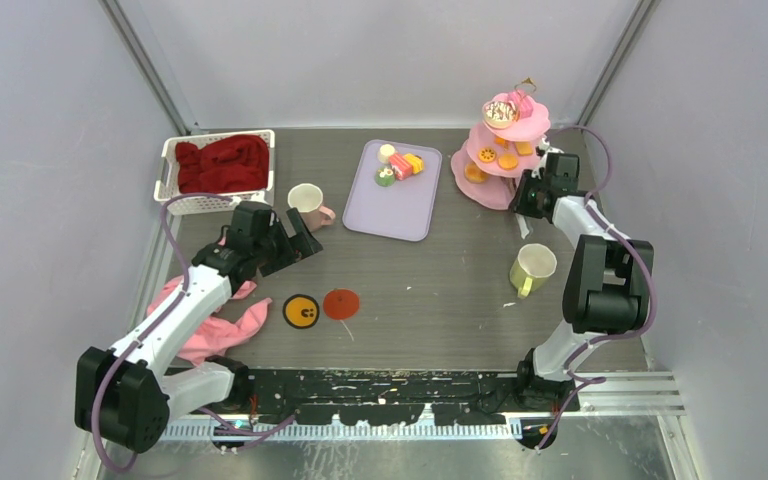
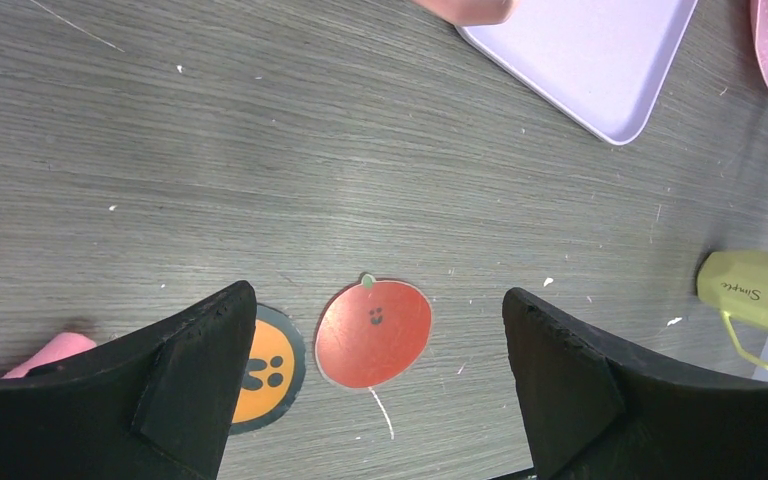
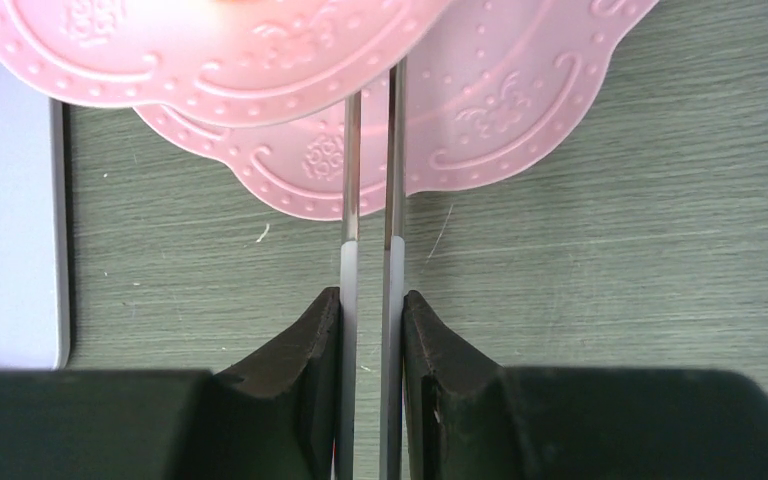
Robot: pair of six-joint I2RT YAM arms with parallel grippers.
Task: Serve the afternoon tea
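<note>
Upper right of the overhead view: a pink tiered stand, with toy cakes in orange, yellow and brown spread over its tiers and a frosted one on the top plate. Just left of it, at upper centre, a lavender tray carrying a small cluster of toy pieces near its far end. Off the tray's left edge, a pink-handled mug, upright on the table; at centre right, well apart from it, a yellow-green mug, also upright. Right claw at the foot of the stand. In its wrist view, right claw clenched on metal tweezers, the two prongs close together and running up the frame beneath the pink tiered stand, tips hidden under the rims. Left claw just below the pink-handled mug. In its wrist view, left claw released, jaws spread wide and grasping nothing, with a red paper disc on the table between them at lower centre and an orange disc partly hidden behind the finger at frame left. Upper left of the overhead view, a white basket holding a red cloth; lower left, a pink cloth crumpled beside the left arm.
</note>
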